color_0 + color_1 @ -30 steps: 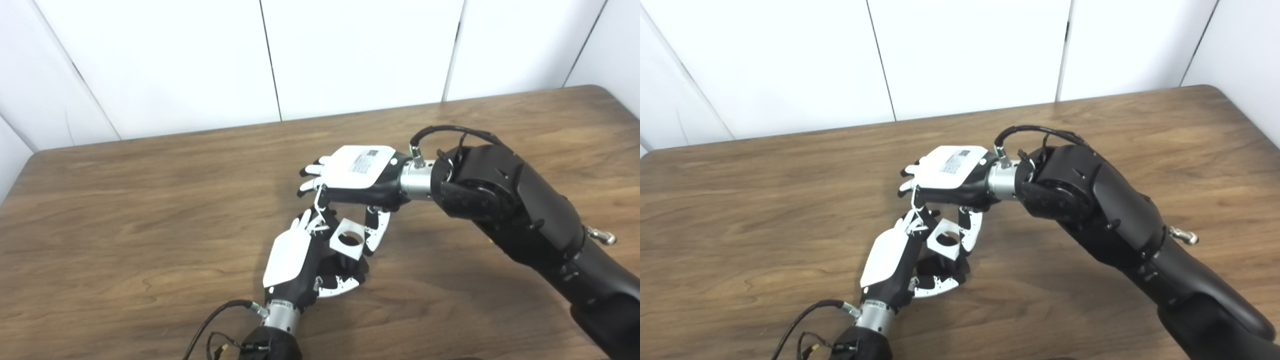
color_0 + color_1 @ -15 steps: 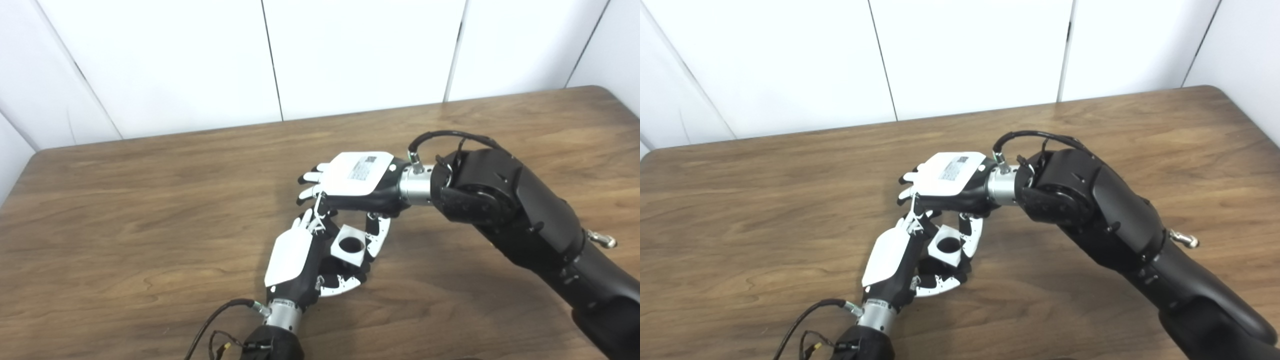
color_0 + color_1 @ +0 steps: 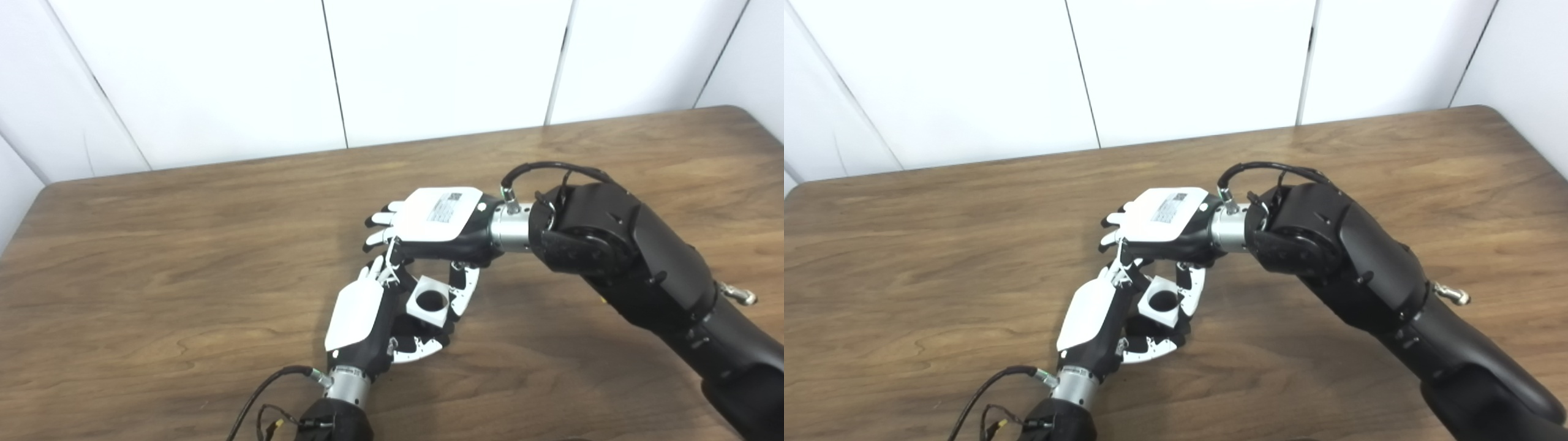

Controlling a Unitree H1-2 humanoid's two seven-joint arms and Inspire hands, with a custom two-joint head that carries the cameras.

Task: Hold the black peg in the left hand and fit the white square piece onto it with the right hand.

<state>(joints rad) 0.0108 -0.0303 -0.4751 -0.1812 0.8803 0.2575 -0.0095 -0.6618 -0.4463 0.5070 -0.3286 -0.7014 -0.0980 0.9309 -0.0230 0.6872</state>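
Wood-grain brown tabletop [image 3: 153, 257] fills the left eye view, its far edge meeting white wall panels [image 3: 441, 67] and its far right corner rounded; wide bare surface lies to the left of the hands and beyond them. The left robot hand [image 3: 367, 318] rises from the bottom edge near the middle, with a smooth white back plate over a black body. Its fingers are clenched around something dark just under the white square piece [image 3: 430, 301]; that is probably the black peg, but it is too hidden to point at. The piece is a flat white block with a round hole, and the hole looks dark inside. The right robot hand [image 3: 438, 229] reaches in from the right on a bulky black arm with a metal wrist ring and a looping black cable. It sits palm down over the piece, grasping it between a finger on the far side and the thumb [image 3: 465, 288] on the near right edge.

From the right eye view, the same cluster sits a little left of centre. The white square piece [image 3: 1164, 301] lies tilted, just beside the left robot hand [image 3: 1102, 318] and under the right robot hand [image 3: 1167, 226]. A printed label on the right hand's white back plate shows dark lines of text, too small to read. Open tabletop [image 3: 1396, 165] runs clear to the right rear corner.
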